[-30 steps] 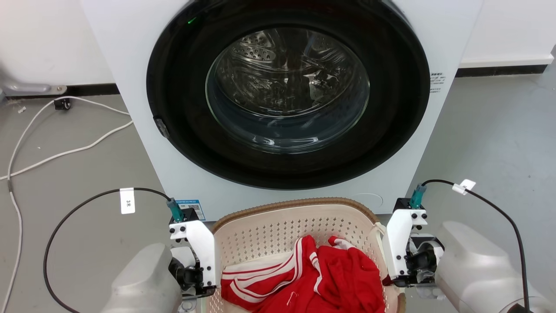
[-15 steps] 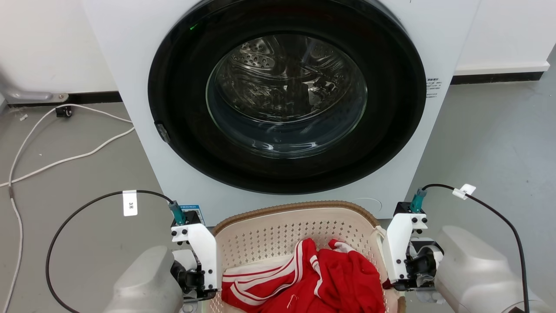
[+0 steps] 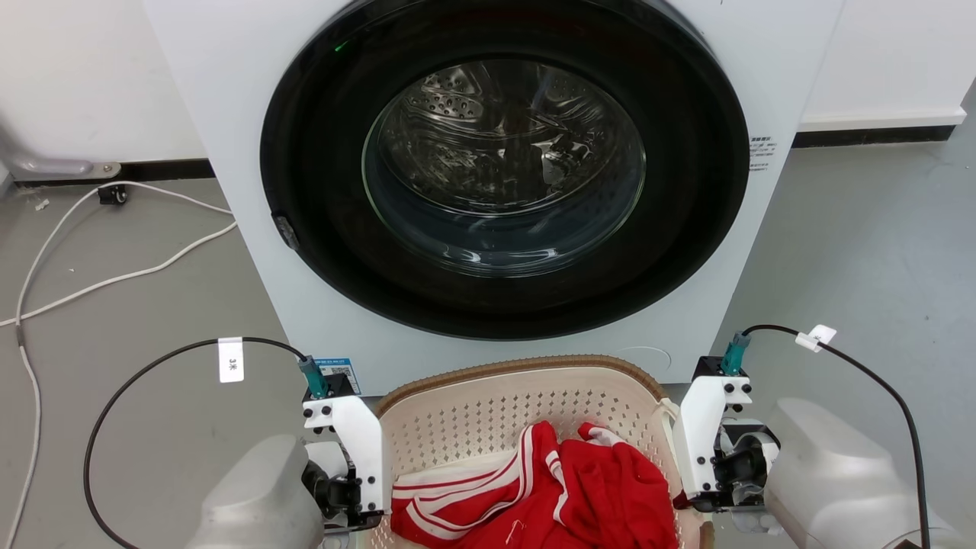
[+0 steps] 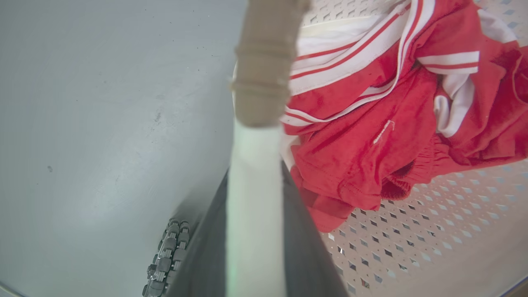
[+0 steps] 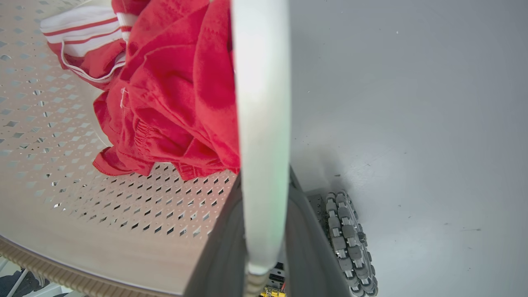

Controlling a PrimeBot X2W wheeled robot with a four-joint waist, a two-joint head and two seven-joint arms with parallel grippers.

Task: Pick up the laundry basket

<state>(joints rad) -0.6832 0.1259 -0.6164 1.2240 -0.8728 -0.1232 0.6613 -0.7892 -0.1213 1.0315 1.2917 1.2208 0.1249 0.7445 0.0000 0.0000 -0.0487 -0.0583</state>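
Before the washer (image 3: 503, 168), my L claw (image 4: 254, 181) & R claw (image 5: 264, 185) each clamp a side handle (image 5: 264, 103) of the laundry basket (image 3: 526, 396), for a level lift.

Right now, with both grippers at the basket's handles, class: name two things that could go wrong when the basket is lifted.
1. The far rim of the laundry basket sits near the washer; a forward swing might knock it.
2. The red garment is heaped toward the right gripper and seems to lie against that handle, so the load may tilt or cloth may snag.
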